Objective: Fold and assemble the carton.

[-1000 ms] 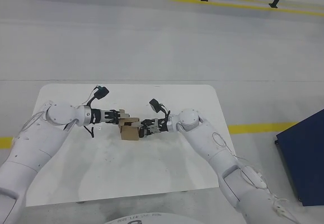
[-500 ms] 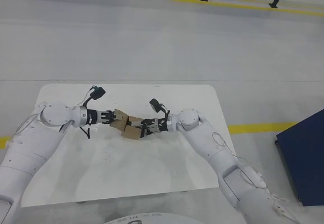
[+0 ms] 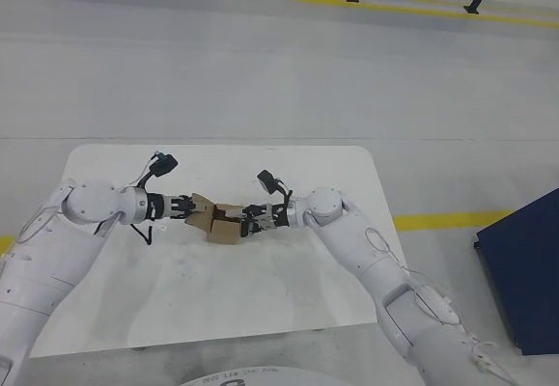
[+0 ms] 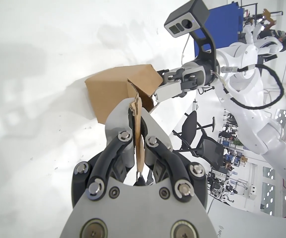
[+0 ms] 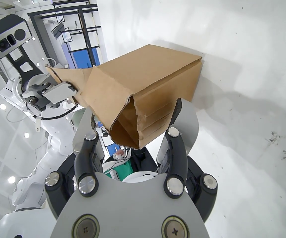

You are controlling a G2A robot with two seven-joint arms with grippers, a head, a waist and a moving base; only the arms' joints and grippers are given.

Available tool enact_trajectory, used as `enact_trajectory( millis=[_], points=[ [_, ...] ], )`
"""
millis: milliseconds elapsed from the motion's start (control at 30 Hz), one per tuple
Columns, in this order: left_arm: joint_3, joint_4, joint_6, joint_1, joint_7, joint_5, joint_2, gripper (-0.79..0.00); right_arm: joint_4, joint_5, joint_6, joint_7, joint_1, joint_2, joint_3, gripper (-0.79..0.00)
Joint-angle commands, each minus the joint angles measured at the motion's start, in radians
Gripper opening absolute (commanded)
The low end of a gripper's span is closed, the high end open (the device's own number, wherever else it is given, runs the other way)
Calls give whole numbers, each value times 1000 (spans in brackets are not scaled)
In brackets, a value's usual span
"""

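Observation:
A small brown carton [image 3: 223,226] lies on the white table [image 3: 260,289] between my two arms. My left gripper [image 3: 188,207] is shut on a flap [image 4: 137,115] that sticks out from the carton's left end. The carton's body [image 4: 108,87] rests on the table beyond that flap. My right gripper [image 3: 247,220] holds the opposite, open end [image 5: 133,125], with its fingers [image 5: 185,115] on either side of the cardboard walls. The left gripper [image 5: 58,92] shows past the carton, pinching the flap. The right gripper [image 4: 161,86] shows at the carton's far end.
The table has bare room in front of, behind and to both sides of the carton. A dark blue panel [image 3: 545,261] stands on the floor off the table's right side. A yellow floor line [image 3: 453,220] runs behind the table.
My left gripper has drawn back to the left and slightly nearer, pulling the flap outward. The carton has turned a little. The right gripper has stayed almost in place.

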Motion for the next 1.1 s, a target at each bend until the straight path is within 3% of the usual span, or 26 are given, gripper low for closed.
enact_trajectory(
  millis=[0,300,500,533,567,600,667,800,1067],
  points=[
    [-6,-4,-9,4,-5,-16,2,0,-2,-1,-1,0,-1,0,0,-234],
    [-50,19,-45,22,-10,-67,16,0,-4,0,1,3,-3,1,3,-237],
    [-112,33,-161,57,-30,-135,35,0,0,4,0,6,0,1,3,-200],
    [-121,34,-169,62,-35,-139,38,-129,1,4,0,6,1,1,2,-194],
    [-127,34,-170,65,-41,-142,40,-311,3,5,2,5,2,0,1,-197],
    [-131,35,-168,66,-47,-147,42,-409,4,5,4,5,3,0,0,-194],
    [-128,39,-161,61,-49,-145,43,-489,6,5,4,4,5,-2,-2,-191],
    [-108,69,-159,38,-36,-150,38,-603,10,6,-1,-4,4,-3,-2,-185],
    [-36,121,-162,-22,-12,-144,17,-677,5,11,-12,2,-6,3,12,-197]
  ],
)
